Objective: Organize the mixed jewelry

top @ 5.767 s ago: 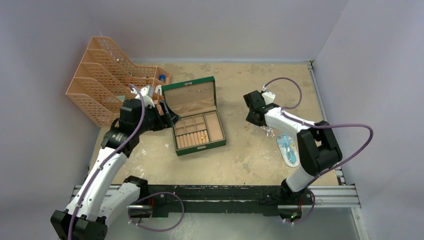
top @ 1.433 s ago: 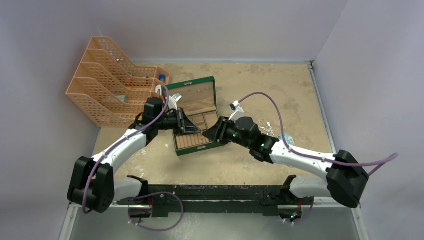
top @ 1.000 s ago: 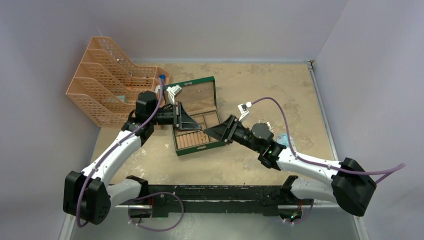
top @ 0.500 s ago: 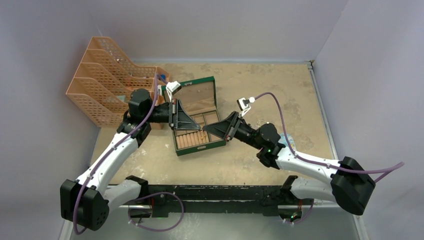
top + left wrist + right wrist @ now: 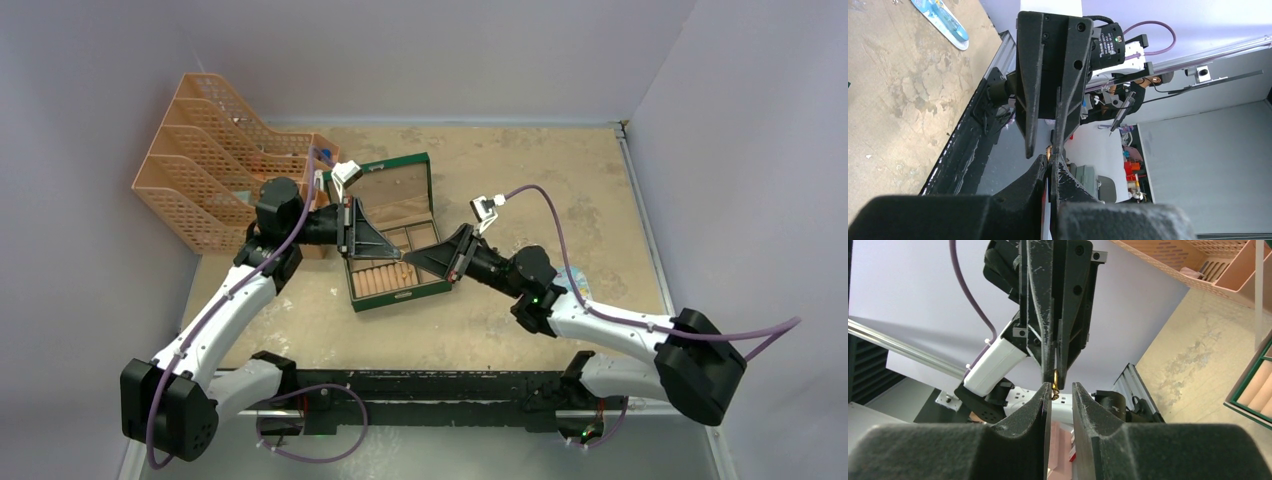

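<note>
Both arms have swung in from opposite sides of the table and now meet tip to tip. Over the last half second only the right jaws narrowed.

- Grip: left gripper (image 5: 1054, 367) is fully closed, pinching a thin gold ring (image 5: 1055, 380) at its very tips.
- Opposite side: right gripper (image 5: 1060, 390) has a visible gap, with its fingertips straddling the ring's lower edge. Can't tell if either pad touches it.
- Views: right wrist shows the ring clearly. Left wrist gives only an orange glint between the tips. Top view doesn't resolve it.
- Position: the meeting point hangs over the tray of the open green jewelry box (image 5: 395, 297).
- Surroundings: peach file rack (image 5: 200, 170) sits behind-left, and the light-blue packet (image 5: 943, 20) lies on the table right of the box.
- Writing: white label (image 5: 1108, 42) on the black module by the right gripper, too small to read.
</note>
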You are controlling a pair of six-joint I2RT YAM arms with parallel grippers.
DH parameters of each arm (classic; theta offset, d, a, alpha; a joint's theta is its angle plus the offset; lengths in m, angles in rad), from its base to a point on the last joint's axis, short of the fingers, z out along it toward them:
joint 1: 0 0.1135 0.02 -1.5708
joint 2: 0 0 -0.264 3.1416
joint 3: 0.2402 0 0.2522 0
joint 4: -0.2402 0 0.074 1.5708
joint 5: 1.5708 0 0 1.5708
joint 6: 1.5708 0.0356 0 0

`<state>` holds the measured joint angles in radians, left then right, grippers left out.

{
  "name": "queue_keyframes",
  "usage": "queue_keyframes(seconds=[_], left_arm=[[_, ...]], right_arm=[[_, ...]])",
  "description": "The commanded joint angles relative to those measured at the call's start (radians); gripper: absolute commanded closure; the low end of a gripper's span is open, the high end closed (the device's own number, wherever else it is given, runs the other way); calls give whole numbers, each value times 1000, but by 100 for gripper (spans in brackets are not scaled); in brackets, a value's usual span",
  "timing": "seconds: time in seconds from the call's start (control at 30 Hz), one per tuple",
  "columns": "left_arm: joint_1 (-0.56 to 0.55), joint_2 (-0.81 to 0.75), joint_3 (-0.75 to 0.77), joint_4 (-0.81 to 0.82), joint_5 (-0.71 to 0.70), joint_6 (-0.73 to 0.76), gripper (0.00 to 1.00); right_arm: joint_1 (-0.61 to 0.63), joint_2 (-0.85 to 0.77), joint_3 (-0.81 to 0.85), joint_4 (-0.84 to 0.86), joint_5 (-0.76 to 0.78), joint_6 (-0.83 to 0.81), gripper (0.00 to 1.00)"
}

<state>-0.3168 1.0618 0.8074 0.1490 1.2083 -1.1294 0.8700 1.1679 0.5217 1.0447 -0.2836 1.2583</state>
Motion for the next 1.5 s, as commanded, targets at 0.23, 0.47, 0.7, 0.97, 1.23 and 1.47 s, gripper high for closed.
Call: queue_keyframes(seconds=[0.23, 0.47, 0.7, 0.97, 1.23, 1.47], left_arm=[[-5, 4, -3, 70, 4, -13, 100], [-4, -5, 3, -32, -74, 59, 98], [-1, -40, 84, -420, -458, 300, 66], [2, -83, 137, -607, -803, 521, 53], [2, -142, 159, -749, -1241, 653, 53], [2, -184, 96, -731, -1303, 667, 53]], right_arm=[[0, 1, 24, 79, -31, 14, 97], [-1, -35, 25, 23, -4, -7, 100], [0, -79, 114, -362, 90, -168, 100], [0, 9, 340, -803, 278, -397, 100], [20, 271, 642, -1189, 392, -516, 100], [133, 489, 840, -1410, 508, -489, 100]])
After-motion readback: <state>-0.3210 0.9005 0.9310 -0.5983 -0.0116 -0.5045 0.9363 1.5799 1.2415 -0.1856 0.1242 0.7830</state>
